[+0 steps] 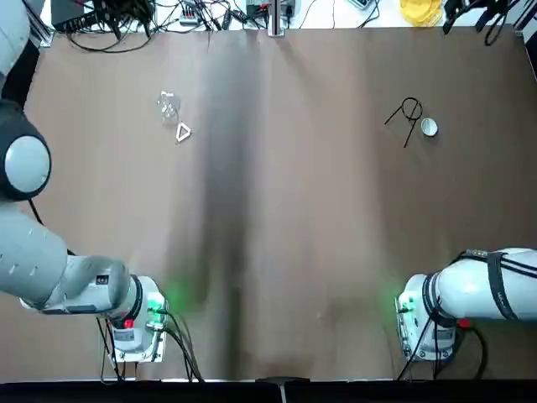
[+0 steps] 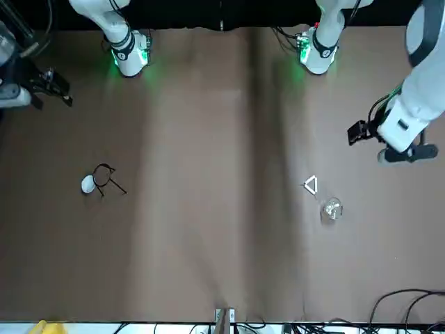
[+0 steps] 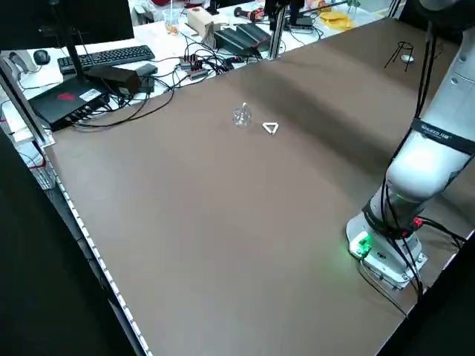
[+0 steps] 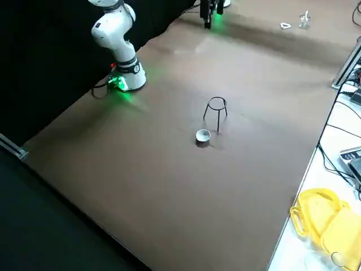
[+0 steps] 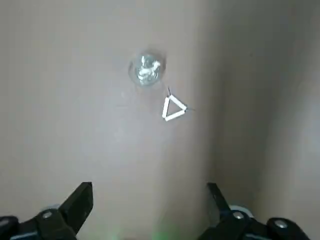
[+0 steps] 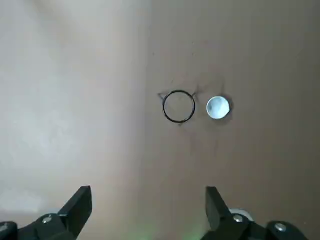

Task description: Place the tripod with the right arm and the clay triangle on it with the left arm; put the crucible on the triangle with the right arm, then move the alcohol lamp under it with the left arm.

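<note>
Nearest the camera, left wrist view: left tool (image 5: 150, 185), fingers wide apart, over the desk (image 1: 294, 210). Right tool (image 6: 147, 189), right wrist view: fingers likewise wide, also over the desk.

Surface: broad, flat, brown; soft dark streak down the middle, green glow near the arm bases. Black curtain (image 4: 62, 56) behind the bases.

Left side: triangle (image 5: 174, 108) lies flat on the desk, ahead of the left tool's fingertips and apart from them. White sides, thin wire ends. Lamp (image 5: 147, 69) just beyond it, clear glass, set on the desk; whether a wire end touches the glass, cannot tell.

Right side: crucible (image 6: 218, 107) on the desk, mouth up, ahead of the right tool and apart from it. Tripod (image 4: 217, 104) stands upright on its legs just beside, a little farther from the robot and to the crucible's left; its ring is bare. This pair sits well apart from triangle and lamp.

Room, past the far edge: white side table (image 4: 333, 132) with tangled cables (image 1: 126, 34), keyboard (image 3: 122, 59), monitor (image 3: 104, 15) and yellow items (image 4: 321, 217).

Count: tools, 2; triangle, 1; lamp, 1; crucible, 1; tripod, 1; keyboard, 1.
</note>
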